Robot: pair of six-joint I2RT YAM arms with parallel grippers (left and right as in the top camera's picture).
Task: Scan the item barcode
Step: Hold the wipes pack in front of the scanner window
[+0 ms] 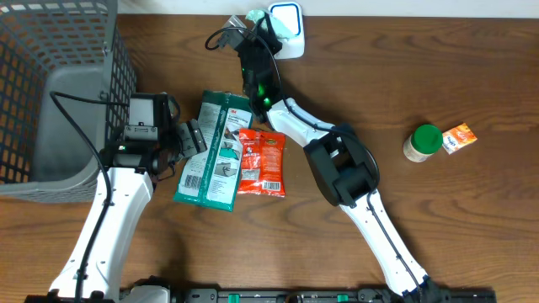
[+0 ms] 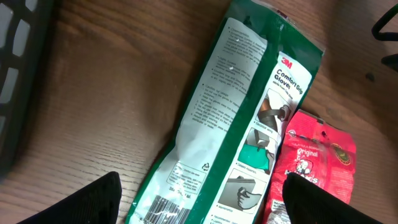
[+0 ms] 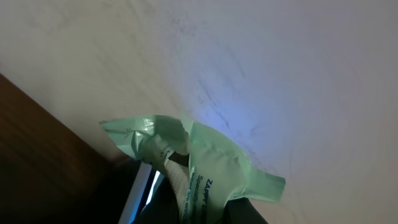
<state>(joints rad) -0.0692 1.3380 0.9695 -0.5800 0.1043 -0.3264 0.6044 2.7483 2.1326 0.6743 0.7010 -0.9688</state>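
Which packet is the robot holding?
The pale green packet, pinched in the right gripper. The dark green packet and the red packet lie flat on the table.

Overhead looks straight down on the table (image 1: pixel 438 59). Left wrist sits close over the green packet (image 2: pixel 236 112), also mid-frame overhead. Right wrist faces a pale surface (image 3: pixel 280 56).

The wooden table (image 1: pixel 472 236) is carrying a grey basket (image 1: pixel 120 59) at its far left corner. A white scanner (image 1: pixel 292 34) is sitting by the far edge. A green pack (image 1: pixel 215 151) and a red pouch (image 1: pixel 263 162) are lying mid-table, seemingly touching. A jar (image 1: pixel 424 141) and a small box (image 1: pixel 460 137) are sitting nearer the right edge.
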